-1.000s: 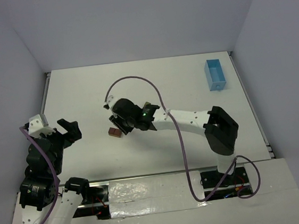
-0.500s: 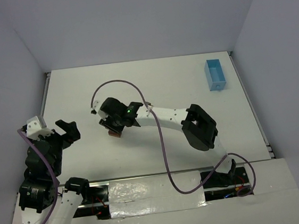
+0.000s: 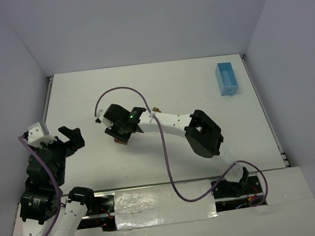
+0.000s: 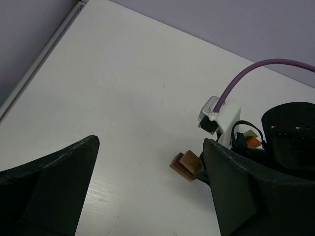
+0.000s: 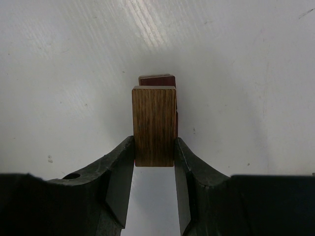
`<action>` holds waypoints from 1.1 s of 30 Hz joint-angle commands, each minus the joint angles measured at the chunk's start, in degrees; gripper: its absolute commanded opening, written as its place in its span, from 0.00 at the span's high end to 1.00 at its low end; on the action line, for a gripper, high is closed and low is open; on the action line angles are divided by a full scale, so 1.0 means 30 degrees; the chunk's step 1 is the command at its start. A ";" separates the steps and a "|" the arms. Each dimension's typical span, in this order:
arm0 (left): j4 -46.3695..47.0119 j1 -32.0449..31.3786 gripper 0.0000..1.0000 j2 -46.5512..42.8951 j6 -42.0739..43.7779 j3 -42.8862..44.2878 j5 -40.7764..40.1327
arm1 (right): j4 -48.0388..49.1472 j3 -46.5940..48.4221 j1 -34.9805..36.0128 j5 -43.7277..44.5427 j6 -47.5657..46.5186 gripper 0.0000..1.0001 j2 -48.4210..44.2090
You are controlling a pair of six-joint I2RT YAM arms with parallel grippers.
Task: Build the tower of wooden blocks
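My right gripper (image 3: 120, 134) is shut on a brown wood block (image 5: 154, 125), its fingers (image 5: 123, 162) pressing both long sides. The block sits directly over a reddish wood block (image 5: 157, 79) on the table, which is mostly covered. In the left wrist view the brown block (image 4: 189, 160) lies on top of the reddish one (image 4: 176, 165), seemingly touching. My left gripper (image 3: 72, 138) is open and empty at the left of the table; in its own view (image 4: 150, 147) the pair of blocks lies just inside its right finger.
An orange block (image 4: 254, 142) and a greenish one (image 4: 251, 133) lie beyond the right wrist, seen in the top view as a small cluster (image 3: 155, 109). A light-blue tray (image 3: 226, 78) stands at the far right. The right arm's purple cable (image 3: 121, 90) arcs over the middle.
My right arm has moved left with the brown block and brought it over the reddish block. The left arm has hardly moved.
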 commanded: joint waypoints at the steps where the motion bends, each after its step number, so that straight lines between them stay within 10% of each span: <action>1: 0.0607 -0.0069 0.00 -0.0109 0.0300 0.0007 0.0006 | -0.0282 0.1096 -0.0199 -0.0148 -0.0294 0.61 0.0341; 33: 0.0665 -0.0068 0.00 -0.0050 0.0388 -0.0051 0.0182 | -0.0223 0.1389 -0.0550 -0.0939 -0.0733 0.60 0.1015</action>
